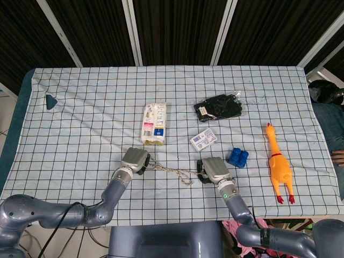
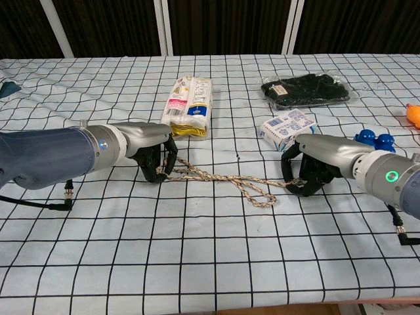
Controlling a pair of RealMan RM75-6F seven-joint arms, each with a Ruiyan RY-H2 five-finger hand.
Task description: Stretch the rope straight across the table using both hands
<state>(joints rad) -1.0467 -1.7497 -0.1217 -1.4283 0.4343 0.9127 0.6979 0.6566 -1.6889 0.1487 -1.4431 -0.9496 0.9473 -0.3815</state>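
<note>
A beige braided rope (image 1: 171, 171) (image 2: 220, 178) lies on the checked tablecloth between my two hands, slack, with a loop (image 2: 260, 195) sagging toward the front near its right part. My left hand (image 1: 135, 160) (image 2: 155, 155) has its fingers curled down over the rope's left end and grips it. My right hand (image 1: 213, 170) (image 2: 312, 168) is curled over the right end and holds it against the cloth. Both hands rest low on the table, roughly level with each other.
Behind the left hand lies a yellow-white packet (image 1: 154, 124) (image 2: 191, 105). A small blue-white carton (image 1: 204, 140) (image 2: 287, 128) and a blue toy (image 1: 237, 157) sit close behind the right hand. A black bag (image 1: 217, 106) lies further back, a rubber chicken (image 1: 279, 166) at right.
</note>
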